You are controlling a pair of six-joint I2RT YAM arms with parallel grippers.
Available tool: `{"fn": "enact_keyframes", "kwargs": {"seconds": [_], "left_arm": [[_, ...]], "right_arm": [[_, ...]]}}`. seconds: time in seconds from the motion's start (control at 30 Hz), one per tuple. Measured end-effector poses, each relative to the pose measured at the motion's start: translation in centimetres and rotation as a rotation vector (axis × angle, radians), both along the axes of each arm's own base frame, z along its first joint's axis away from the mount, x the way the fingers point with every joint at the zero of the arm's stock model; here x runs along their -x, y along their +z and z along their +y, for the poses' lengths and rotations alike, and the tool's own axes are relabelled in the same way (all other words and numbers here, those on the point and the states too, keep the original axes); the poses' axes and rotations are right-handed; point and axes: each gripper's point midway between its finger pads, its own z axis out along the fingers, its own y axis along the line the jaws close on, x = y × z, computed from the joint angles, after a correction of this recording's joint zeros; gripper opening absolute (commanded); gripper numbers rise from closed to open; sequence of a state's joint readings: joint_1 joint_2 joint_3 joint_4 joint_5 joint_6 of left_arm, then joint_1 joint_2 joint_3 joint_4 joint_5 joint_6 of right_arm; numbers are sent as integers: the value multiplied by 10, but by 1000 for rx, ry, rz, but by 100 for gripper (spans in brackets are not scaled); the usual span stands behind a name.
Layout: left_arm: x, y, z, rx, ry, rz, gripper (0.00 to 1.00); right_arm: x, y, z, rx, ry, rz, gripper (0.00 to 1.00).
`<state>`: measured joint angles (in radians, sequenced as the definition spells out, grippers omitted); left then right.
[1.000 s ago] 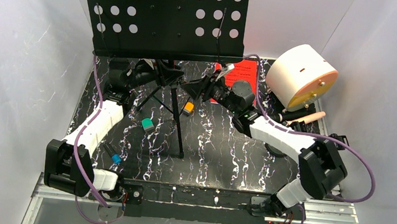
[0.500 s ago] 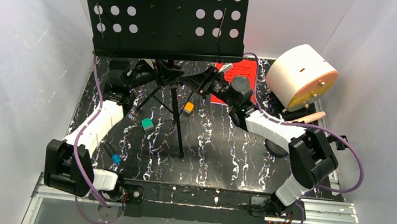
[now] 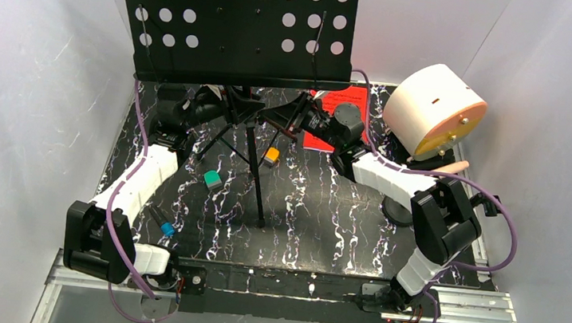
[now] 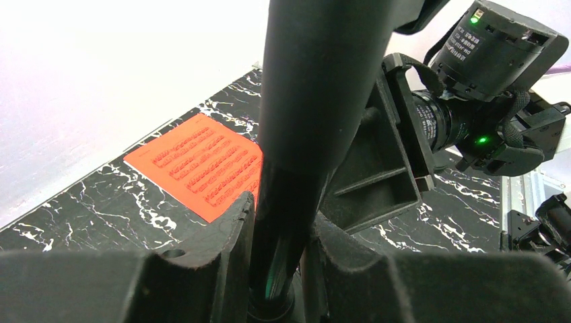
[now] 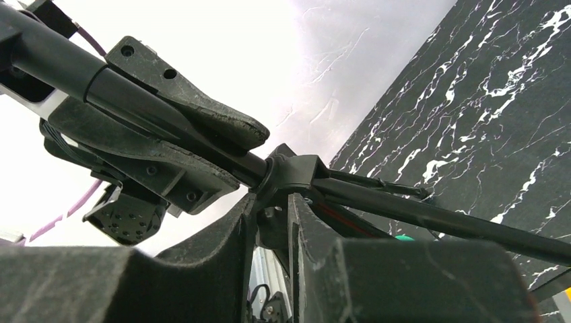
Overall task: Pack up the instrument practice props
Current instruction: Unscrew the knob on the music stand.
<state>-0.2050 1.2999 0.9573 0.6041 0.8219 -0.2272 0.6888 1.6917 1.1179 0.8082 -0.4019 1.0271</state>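
1. The music rack (image 3: 237, 20) is seen standing at the far middle of the surface (image 3: 318, 205), with its perforated desk upright and its tripod legs spread below.
2. The left gripper (image 4: 279, 222) is clenched on the rack's pole (image 4: 316, 101); a finger is pressed to each side of the pole.
3. The right gripper (image 5: 271, 202) is clenched on the hub (image 5: 289, 171) where the legs meet the pole, reached from the right, just beside the left gripper.
4. A red music sheet (image 4: 202, 165) is laid flat on the surface at the far edge, behind the right gripper; part of it is covered by the arm in the top view.
5. A black round base (image 3: 398, 212) is found near the right arm, half hidden by it.
6. A beige tip (image 3: 459, 165) is visible beside the white cylinder (image 3: 433, 105); what it belongs to cannot be told.
7. The rack's desk is cut off by the top edge of the overhead view.
8. The upper pole and both grippers are partly hidden under the desk ledge in the top view.
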Motion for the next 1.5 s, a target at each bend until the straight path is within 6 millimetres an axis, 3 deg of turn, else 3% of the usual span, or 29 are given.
{"fn": "enact_keyframes", "kwargs": {"seconds": [0.33, 0.43, 0.63, 0.87, 1.03, 1.2, 1.5], "left_arm": [[0, 0, 0, 0, 0, 0, 0], [0, 0, 0, 0, 0, 0, 0], [-1, 0, 0, 0, 6, 0, 0], [-1, 0, -1, -1, 9, -8, 0], [2, -1, -7, -4, -9, -24, 0], [5, -1, -13, -5, -23, -30, 0], [6, -2, -17, -5, -35, -36, 0]], "right_arm": [[8, -4, -2, 124, 32, -229, 45], [12, 1, -8, 162, 22, -322, 56], [19, 20, -25, 203, -50, -506, 63], [9, 11, -37, 231, -148, -613, 66], [-5, 17, -38, 208, -159, -671, 68], [-13, 36, -27, 153, -108, -747, 69], [-9, 76, -10, 35, -35, -843, 70]]}}
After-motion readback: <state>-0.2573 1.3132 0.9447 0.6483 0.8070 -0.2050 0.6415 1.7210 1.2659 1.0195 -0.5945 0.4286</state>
